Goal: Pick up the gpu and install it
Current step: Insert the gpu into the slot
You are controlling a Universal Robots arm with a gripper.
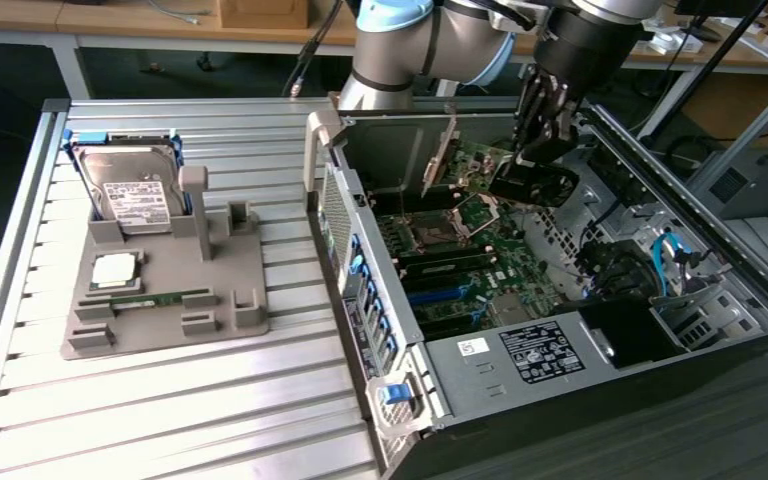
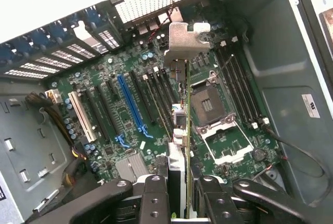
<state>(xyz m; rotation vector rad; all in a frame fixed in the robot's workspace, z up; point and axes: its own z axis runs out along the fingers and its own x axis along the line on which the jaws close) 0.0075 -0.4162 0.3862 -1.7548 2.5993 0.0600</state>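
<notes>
The gpu [image 2: 185, 130] hangs edge-on over the motherboard [image 2: 130, 109], clenched in the gripper [image 2: 182, 187]. The arm plunges steeply into the case [image 1: 337, 195], and the card's lower edge is possibly clear of the slots.

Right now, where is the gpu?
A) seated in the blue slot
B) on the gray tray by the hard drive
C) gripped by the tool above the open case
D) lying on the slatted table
C: the tool is shut on the gpu, holding it over the motherboard inside the case.
</notes>
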